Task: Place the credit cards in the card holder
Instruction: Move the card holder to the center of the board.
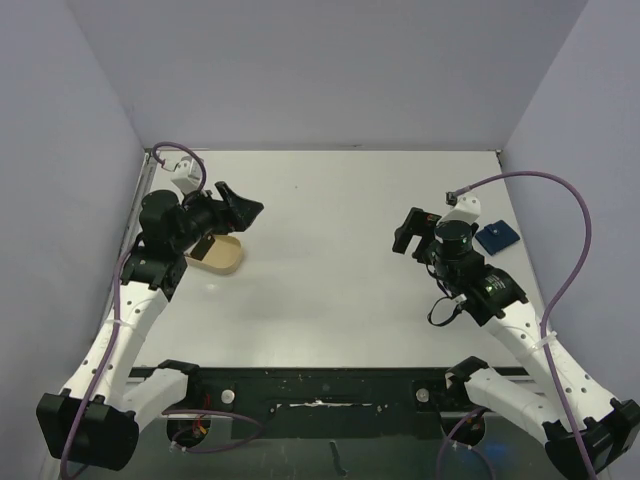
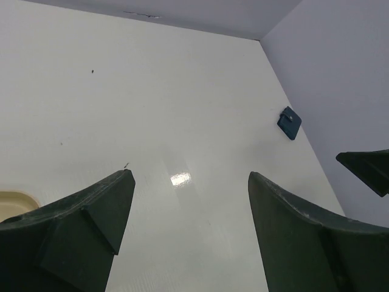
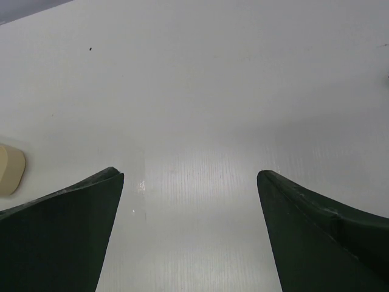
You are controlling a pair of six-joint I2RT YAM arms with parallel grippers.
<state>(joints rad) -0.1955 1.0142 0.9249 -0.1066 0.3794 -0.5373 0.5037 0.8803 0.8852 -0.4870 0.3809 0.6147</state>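
**While nothing is yet gripped, the job waits**

Lavender walls [image 1: 330,70] box in a glossy white tabletop [image 1: 330,200], likely slick. Left pincer [image 1: 243,205] and right pincer [image 1: 405,232] stand wide, empty. Beige tray [image 1: 238,262] lies under the left; the shut card holder [image 1: 495,237] lies near the right wall. Credit cards [image 1: 205,247], not in plain view, are stiff and thin: pinch an edge.

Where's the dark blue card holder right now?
In the top view, the small dark navy-blue card holder lies on the white table, at its right side near the right wall, just beside the right arm's wrist.
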